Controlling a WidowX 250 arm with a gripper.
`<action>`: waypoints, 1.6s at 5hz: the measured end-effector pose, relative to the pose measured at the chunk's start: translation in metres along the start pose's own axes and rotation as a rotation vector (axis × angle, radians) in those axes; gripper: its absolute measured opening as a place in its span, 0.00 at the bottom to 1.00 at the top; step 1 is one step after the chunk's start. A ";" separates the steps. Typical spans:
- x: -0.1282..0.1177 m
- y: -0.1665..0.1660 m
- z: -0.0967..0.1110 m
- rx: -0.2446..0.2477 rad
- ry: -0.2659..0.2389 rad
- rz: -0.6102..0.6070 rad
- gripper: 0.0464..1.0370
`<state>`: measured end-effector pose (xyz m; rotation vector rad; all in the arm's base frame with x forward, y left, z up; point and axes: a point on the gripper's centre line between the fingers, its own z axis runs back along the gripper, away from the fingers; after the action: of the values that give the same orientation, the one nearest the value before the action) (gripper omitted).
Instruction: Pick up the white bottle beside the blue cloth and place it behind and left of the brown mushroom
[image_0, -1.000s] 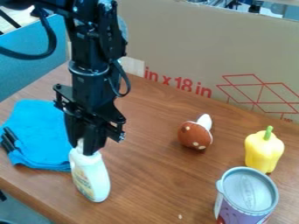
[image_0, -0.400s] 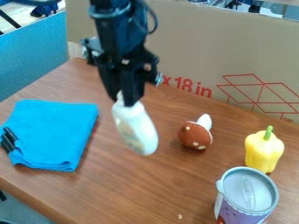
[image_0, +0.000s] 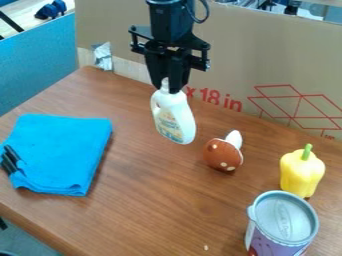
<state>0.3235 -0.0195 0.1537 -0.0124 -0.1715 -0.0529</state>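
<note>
A: Let's place everything by the mushroom toy (image_0: 223, 155), the brown one with pale dots. Where's the claw (image_0: 169, 87)?

B: Up and to the left of it in the view, pointing down, with the black arm (image_0: 168, 20) above.

A: Is it spread?

B: No, it's pinching the white bottle (image_0: 175, 119) by its narrow top. The bottle hangs at a slight tilt, its base leaning toward the mushroom toy, and they look near each other but apart. I can't tell how high its base is over the table (image_0: 147, 205).

A: What's to the left of the mushroom toy?

B: A folded blue cloth (image_0: 63, 150), well apart from it, with something black (image_0: 10, 160) at the cloth's far left edge.

A: And to the right?

B: A yellow toy pepper (image_0: 302, 172) with a green stem, standing upright. Below and right of the mushroom toy, closer to the camera, there's a can (image_0: 286, 222) with a grey lid and a purple side, cut off by the view's bottom edge.

A: Behind it?

B: A cardboard panel (image_0: 247, 55) with red printing.
</note>
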 end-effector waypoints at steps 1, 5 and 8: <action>0.030 0.002 -0.011 0.017 0.007 0.018 0.30; 0.065 0.008 -0.048 0.082 0.124 0.089 0.30; 0.056 0.013 -0.039 0.001 0.035 0.135 0.95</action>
<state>0.3862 -0.0104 0.1249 -0.0215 -0.1355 0.0820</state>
